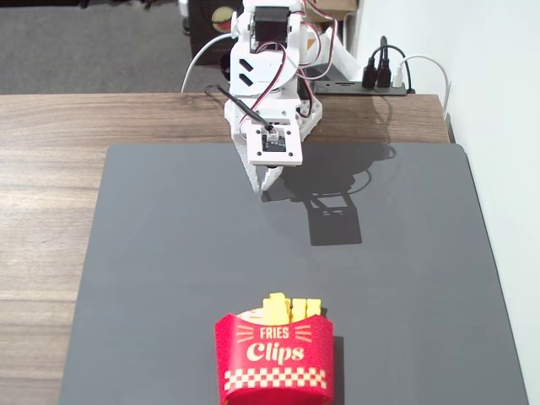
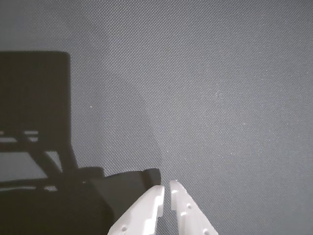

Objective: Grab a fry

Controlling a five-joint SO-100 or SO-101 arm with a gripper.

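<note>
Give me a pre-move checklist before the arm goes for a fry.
1. Fries lie in the red carton, tops exposed: ok.
2. Carton flat on its back on the grey mat: ok.
3. Tool near the fries: not ok, it hangs at the mat's far end.
4. Tool open for a grasp: not ok, the wrist view shows the tips nearly together.
5. Mat between tool and carton free of obstacles: ok.
6. Fries loose in the carton: cannot tell.

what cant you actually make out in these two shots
- Yellow plastic fries: fixed view shows only their tops; the red "Fries Clips" carton hides the rest, so their count is unclear.
- Carton base: cut off by the bottom edge of the fixed view.
- Carton and fries: outside the wrist view, which shows only the dark grey mat and white gripper, jaws nearly closed, empty.
</note>
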